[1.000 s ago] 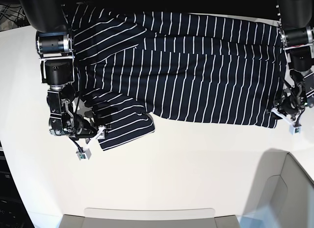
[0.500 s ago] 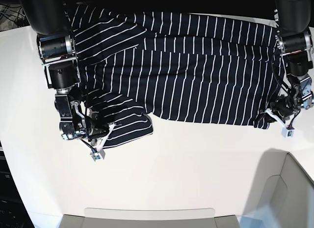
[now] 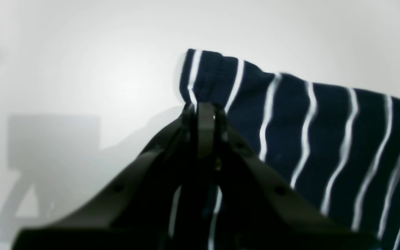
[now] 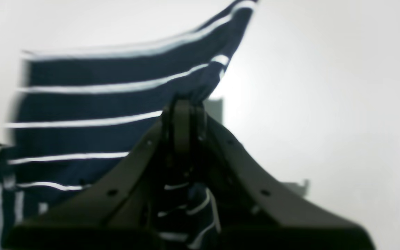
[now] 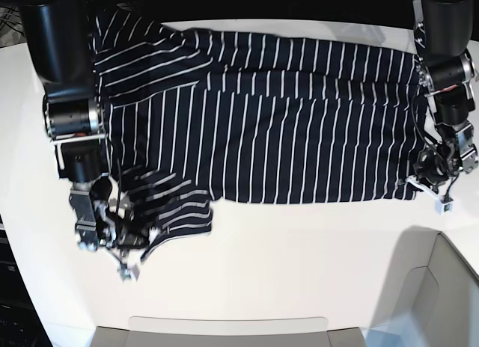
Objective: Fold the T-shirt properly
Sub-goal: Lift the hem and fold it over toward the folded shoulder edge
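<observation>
The T-shirt [image 5: 284, 115], dark navy with thin white stripes, lies spread across the white table [image 5: 299, 250]. My left gripper [image 5: 419, 184], on the right of the base view, is shut on the shirt's front right corner. In the left wrist view the closed gripper [image 3: 203, 108] pinches a hemmed corner of the T-shirt [image 3: 307, 132] just above the table. My right gripper [image 5: 146, 238], on the left of the base view, is shut on the bunched sleeve. In the right wrist view the gripper [image 4: 185, 104] clamps the striped T-shirt [image 4: 99, 104], which is slightly lifted.
A grey bin [image 5: 441, 287] stands at the front right corner. A pale tray edge [image 5: 224, 324] runs along the front of the table. Dark arm housings [image 5: 60, 55] stand over the shirt's back left and back right [image 5: 449, 33].
My shut right gripper has moved toward the table's front, dragging the shirt with it. The sleeve end on the left of the base view has come forward the most.
</observation>
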Motion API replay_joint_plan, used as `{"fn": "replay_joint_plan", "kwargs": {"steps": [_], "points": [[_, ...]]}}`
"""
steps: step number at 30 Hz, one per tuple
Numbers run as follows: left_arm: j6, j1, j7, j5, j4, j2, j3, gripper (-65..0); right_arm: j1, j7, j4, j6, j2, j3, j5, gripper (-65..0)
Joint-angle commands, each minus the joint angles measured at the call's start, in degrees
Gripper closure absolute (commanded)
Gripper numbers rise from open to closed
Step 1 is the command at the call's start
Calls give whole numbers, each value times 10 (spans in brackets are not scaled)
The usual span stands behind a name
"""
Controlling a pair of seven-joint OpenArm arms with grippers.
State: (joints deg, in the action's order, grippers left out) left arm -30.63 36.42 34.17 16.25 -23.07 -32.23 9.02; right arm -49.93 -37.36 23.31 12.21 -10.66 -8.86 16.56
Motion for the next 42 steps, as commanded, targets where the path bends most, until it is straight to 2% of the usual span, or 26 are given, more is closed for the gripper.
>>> {"fn": "replay_joint_plan", "kwargs": {"steps": [1,9,14,19,22,25,28,33,36,42], "points": [[1,27,-11,4,-9,-13,4,0,-36,24,10,1,-2,1,3,0],[-3,31,-5,5,-10,-28,6,0,-75,21,11,1,0,1,3,0],[-5,27,-5,5,-11,-29,4,0,-51,-51,72,1,-1,1,5,0],[-82,27,1,6,-11,-29,5,0,22,-132,244,1,-5,7,6,0],[-92,28,23,6,-14,-29,6,0,54,-179,334,1,-6,7,6,0],[-92,23,40,6,-63,-30,6,0,83,-211,402,1,-6,30,5,0],[-92,-16,77,7,-127,-30,9,0,105,-242,445,1,-6,59,5,0],[-92,-90,148,6,-273,-26,96,0,137,-273,500,1,-20,63,6,0],[-92,-126,196,6,-344,-25,107,0,156,-290,534,1,-23,63,7,0],[-92,-177,213,6,-408,-18,112,0,199,-327,618,1,-32,64,7,0]]}}
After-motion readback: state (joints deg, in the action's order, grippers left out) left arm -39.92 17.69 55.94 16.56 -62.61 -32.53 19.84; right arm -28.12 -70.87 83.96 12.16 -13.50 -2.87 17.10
